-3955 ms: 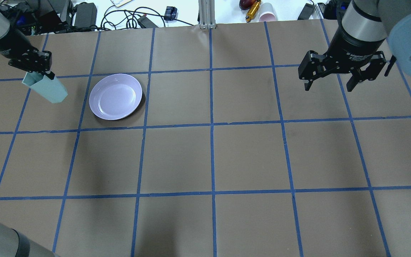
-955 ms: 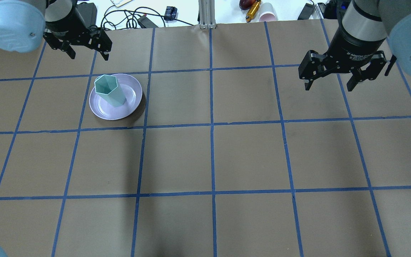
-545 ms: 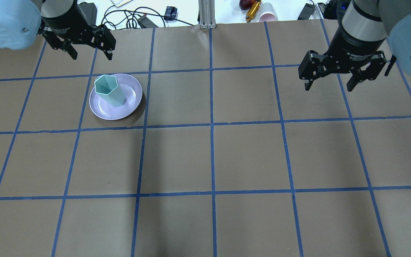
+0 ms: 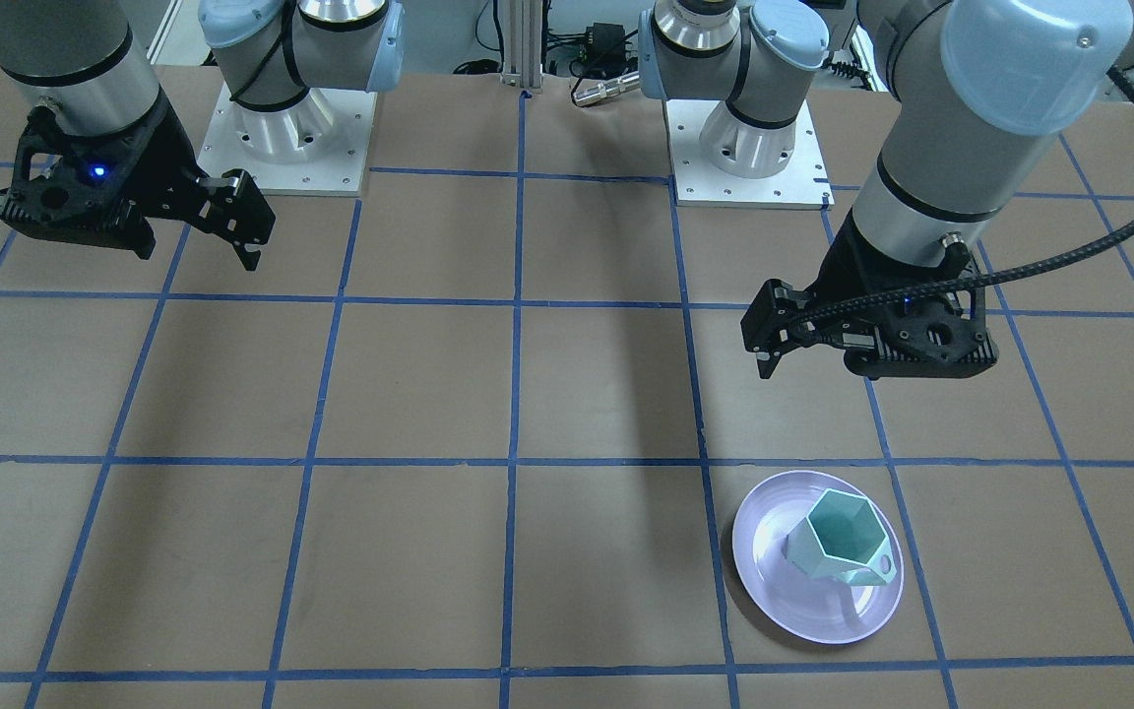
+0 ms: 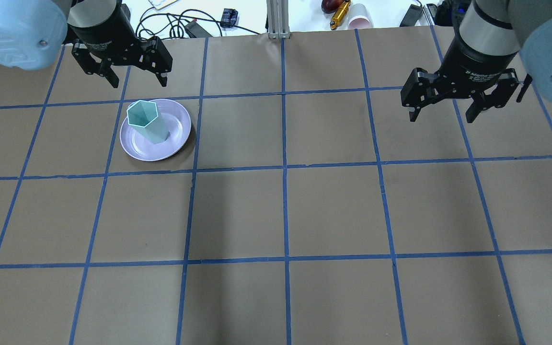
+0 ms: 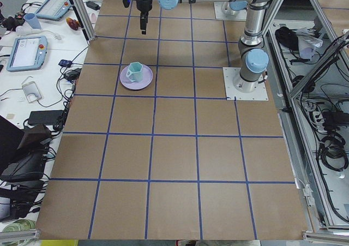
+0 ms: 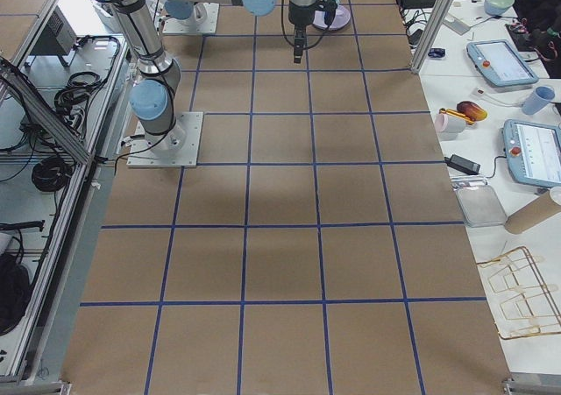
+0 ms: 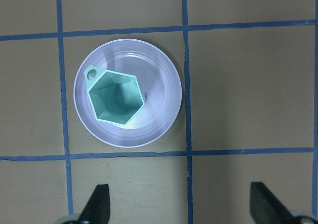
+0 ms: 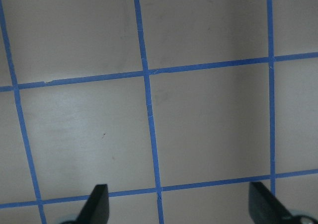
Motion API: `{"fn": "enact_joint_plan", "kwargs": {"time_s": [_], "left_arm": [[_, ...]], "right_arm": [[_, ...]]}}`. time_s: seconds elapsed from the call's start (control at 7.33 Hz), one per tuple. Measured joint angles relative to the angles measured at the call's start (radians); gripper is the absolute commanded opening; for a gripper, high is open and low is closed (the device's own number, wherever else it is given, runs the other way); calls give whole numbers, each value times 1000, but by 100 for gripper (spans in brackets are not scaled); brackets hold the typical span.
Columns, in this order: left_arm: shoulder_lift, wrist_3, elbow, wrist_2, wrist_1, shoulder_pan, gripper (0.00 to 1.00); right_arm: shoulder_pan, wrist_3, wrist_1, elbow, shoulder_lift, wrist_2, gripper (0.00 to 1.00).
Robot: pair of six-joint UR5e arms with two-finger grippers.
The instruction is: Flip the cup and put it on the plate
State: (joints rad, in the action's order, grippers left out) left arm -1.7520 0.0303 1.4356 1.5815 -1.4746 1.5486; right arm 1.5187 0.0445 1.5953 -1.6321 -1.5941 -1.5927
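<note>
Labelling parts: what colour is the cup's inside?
The cup is teal inside, clearest in the left wrist view.

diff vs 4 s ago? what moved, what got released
4 s ago the left gripper held the cup tilted in the air beside the plate. It has since let go: the cup now stands mouth up on the plate, and the gripper hangs open, high above it. The plate and the open right gripper stayed put.

Brown table point(image 5: 333, 211) with blue tape grid point(image 5: 284, 167), pink paper cup point(image 5: 360, 19), aluminium post point(image 5: 278, 19), teach pendant point(image 6: 24, 52)
</note>
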Motion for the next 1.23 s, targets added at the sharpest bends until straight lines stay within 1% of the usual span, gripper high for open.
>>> {"fn": "enact_joint_plan", "kwargs": {"time_s": [0.27,1.23], "left_arm": [[12,-1,3,0,-28,-6,100],[14,0,15,0,-32,-7,100]], "right_arm": [[0,0,0,0,0,0,100],[0,0,0,1,-1,0,100]]}}
